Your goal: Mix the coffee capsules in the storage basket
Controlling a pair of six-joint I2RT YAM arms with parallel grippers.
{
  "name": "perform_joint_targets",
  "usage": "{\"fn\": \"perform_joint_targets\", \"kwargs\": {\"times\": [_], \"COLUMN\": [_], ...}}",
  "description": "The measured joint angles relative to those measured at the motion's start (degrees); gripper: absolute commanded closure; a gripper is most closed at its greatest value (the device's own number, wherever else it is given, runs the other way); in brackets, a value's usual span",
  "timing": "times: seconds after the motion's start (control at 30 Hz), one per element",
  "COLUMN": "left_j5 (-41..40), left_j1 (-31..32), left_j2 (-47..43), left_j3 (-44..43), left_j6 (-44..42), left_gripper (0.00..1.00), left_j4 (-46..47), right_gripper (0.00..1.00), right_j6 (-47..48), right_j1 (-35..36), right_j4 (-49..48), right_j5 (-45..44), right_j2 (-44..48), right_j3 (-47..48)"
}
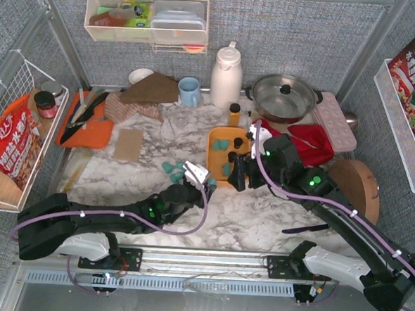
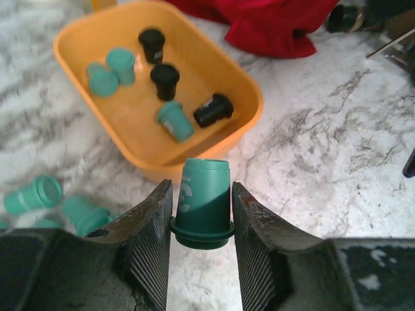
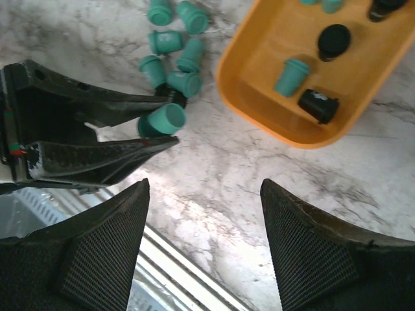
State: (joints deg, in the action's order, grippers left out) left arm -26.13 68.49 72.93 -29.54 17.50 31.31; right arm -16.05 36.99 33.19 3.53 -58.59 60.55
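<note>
The orange storage basket (image 1: 213, 137) lies mid-table with teal and black coffee capsules (image 2: 165, 78) inside it. Several teal capsules (image 1: 171, 169) are loose on the marble to its left. My left gripper (image 2: 202, 227) is shut on an upright teal capsule (image 2: 203, 204) just in front of the basket's near rim (image 2: 249, 84). Both ribbed pads (image 2: 150, 233) touch the capsule's flange. My right gripper (image 3: 204, 214) hangs open over bare marble beside the basket (image 3: 240, 91), holding nothing. In the right wrist view the left fingers (image 3: 110, 136) and the held capsule (image 3: 162, 120) show.
A red cloth (image 1: 310, 141) lies right of the basket, with a pink egg tray (image 1: 334, 121) and a steel pot (image 1: 285, 97) behind it. A white thermos (image 1: 226, 75), a blue mug (image 1: 189, 91) and an orange cutting board (image 1: 86, 123) stand at the back and left.
</note>
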Motion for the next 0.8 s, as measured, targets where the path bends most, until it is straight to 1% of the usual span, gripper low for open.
{"fn": "perform_joint_targets", "kwargs": {"times": [0.2, 0.3, 0.4, 0.6, 0.8], "left_j5": [4.7, 7.2, 10.0, 14.5, 16.2], "left_j1": [0.0, 0.0, 0.0, 0.0, 0.0], "left_j2": [-0.1, 0.4, 0.7, 0.9, 0.8], "left_j3": [5.5, 7.7, 9.7, 12.3, 12.6], "left_j6": [-14.2, -18.6, -21.3, -24.3, -25.5], "left_gripper": [0.87, 0.87, 0.88, 0.88, 0.88], "left_j4": [18.2, 25.8, 31.8, 39.8, 42.8], "right_gripper": [0.27, 0.28, 0.29, 0.32, 0.35], "right_j6": [-2.7, -3.5, -4.2, -5.1, -6.1], "right_j1": [3.6, 4.8, 5.7, 6.3, 6.6], "right_j4": [-2.5, -3.8, -5.0, -6.5, -8.0], "right_j5": [2.6, 3.0, 3.1, 3.4, 4.3], "right_j2": [-1.1, -2.3, -3.4, -4.2, -4.8], "right_j3": [0.0, 0.0, 0.0, 0.0, 0.0]}}
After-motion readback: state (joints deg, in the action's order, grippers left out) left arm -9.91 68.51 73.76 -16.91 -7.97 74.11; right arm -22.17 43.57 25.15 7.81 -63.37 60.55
